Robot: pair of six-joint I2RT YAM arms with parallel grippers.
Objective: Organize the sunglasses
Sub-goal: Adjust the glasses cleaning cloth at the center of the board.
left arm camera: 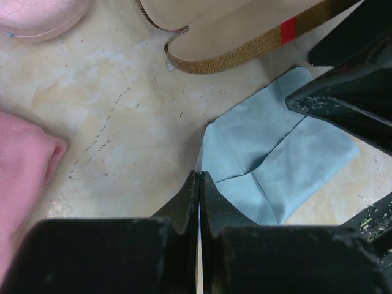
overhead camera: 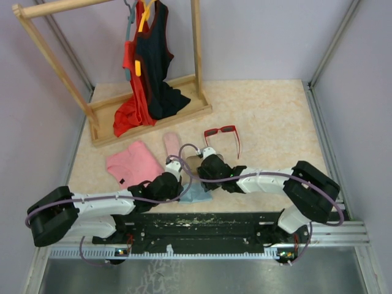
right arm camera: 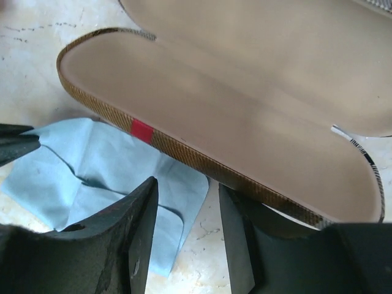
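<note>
Beige tabletop (overhead camera: 275,110): red sunglasses (overhead camera: 223,136) lay near the right gripper (right arm camera: 187,187), on its far side, not touching. Right jaws stood spread and empty above the open brown case (right arm camera: 245,122) and blue cloth (right arm camera: 92,165). Left gripper (left arm camera: 199,184) was pressed together on nothing.

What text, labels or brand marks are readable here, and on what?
None legible in any view.
The open brown case shows only a red stripe, no lettering.
The blue cloth, red sunglasses and pink garment show no print.
</note>
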